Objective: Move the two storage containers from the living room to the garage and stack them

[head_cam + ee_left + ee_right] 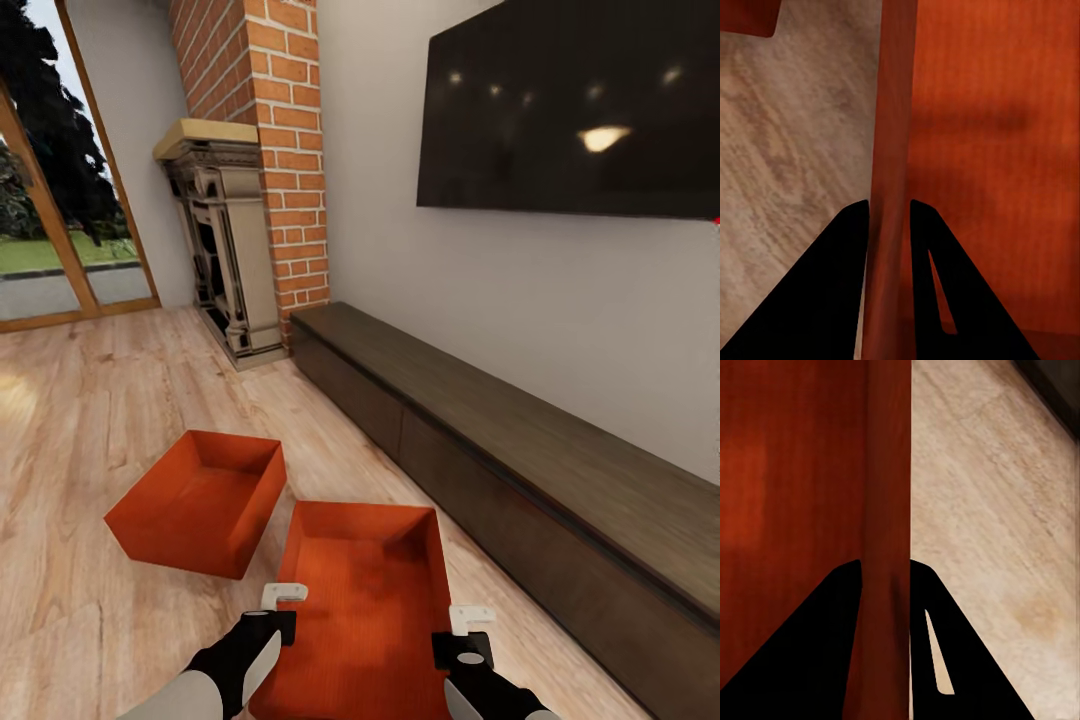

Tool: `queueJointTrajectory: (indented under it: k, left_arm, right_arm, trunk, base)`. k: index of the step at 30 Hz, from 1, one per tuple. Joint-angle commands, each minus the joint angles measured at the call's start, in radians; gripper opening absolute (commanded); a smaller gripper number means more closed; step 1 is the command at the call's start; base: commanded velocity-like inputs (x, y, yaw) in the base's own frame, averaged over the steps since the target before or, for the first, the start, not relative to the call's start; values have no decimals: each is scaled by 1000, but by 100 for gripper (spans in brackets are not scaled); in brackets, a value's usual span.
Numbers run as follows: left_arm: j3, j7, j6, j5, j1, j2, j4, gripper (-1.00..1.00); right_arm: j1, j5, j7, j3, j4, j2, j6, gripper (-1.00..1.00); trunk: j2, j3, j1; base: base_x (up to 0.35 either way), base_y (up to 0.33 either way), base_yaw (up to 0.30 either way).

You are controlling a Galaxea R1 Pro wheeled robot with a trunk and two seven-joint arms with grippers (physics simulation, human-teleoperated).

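Near container gripped at both side walls, living room floor.

Head view, bottom centre: near container (365, 600) is flanked by left end effector (282, 603) and right end effector (470, 628); second container (200, 500) sits left. Wrist views: each wall (889, 187) (886, 510) is pinched closed; an even, level lift is advised.

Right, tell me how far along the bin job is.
Nothing is delivered yet: both bins sit on the living room's wood floor. In hand: the left pincer and right pincer each straddle a side wall of the near bin. Left: carry it and the far bin to the garage and stack them.
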Motion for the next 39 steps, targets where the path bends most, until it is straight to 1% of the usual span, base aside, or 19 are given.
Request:
queueJointTrajectory:
  k: [1, 39]
  left_arm:
    - [-7, 13, 10, -6, 0, 2, -1, -100]
    - [-7, 13, 10, -6, 0, 3, -1, -100]
  right_arm:
    - [-1, 8, -10, -7, -1, -3, -1, -100]
    - [-1, 8, -10, -7, -3, -5, 2, -100]
  trunk:
    - [7, 2, -4]
    - [273, 121, -150]
  base:
    - [0, 0, 0]
    - [0, 0, 0]
